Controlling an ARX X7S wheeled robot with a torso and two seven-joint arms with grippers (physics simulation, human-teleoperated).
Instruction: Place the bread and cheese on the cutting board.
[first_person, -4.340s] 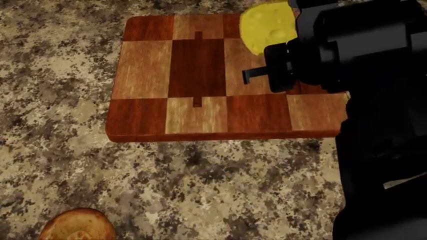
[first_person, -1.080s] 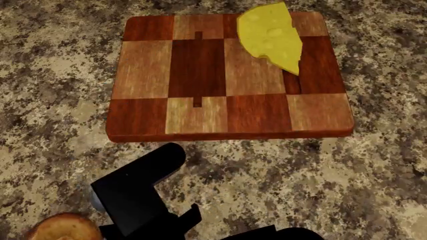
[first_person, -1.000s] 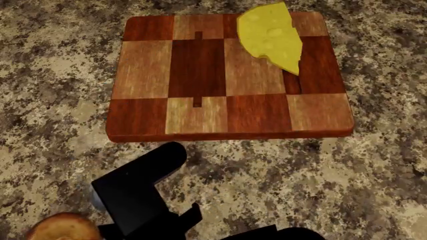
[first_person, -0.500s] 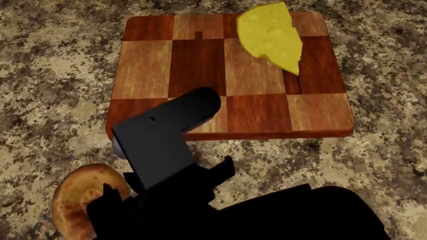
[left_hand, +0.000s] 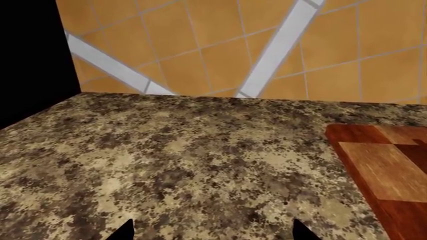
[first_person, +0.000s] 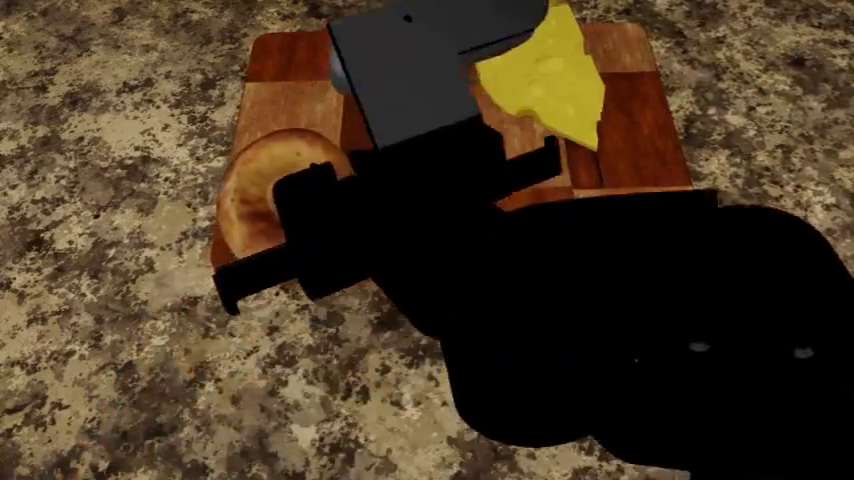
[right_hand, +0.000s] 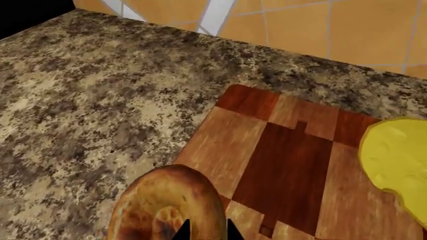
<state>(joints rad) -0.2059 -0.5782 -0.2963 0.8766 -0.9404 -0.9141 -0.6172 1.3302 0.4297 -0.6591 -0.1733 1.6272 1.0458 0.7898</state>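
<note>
The bread (first_person: 251, 195) is a golden-brown bun held in my shut right gripper (first_person: 260, 235), over the left front part of the cutting board (first_person: 627, 120). In the right wrist view the bread (right_hand: 153, 205) sits between the fingertips of the right gripper (right_hand: 205, 231), overlapping the checkered board's (right_hand: 280, 165) edge. The yellow cheese (first_person: 554, 85) lies on the board's far right part and also shows in the right wrist view (right_hand: 397, 160). My left gripper (left_hand: 213, 232) is open and empty above the counter, left of the board (left_hand: 380, 165). It is not in the head view.
The speckled granite counter (first_person: 120, 330) surrounds the board. An orange tiled wall (left_hand: 220, 45) stands behind the counter's far edge. My right arm (first_person: 601, 320) covers the board's middle and front right in the head view.
My right gripper has lifted the bread from the counter at the front left and carried it away from me over the board's left part. The cheese has not moved.
</note>
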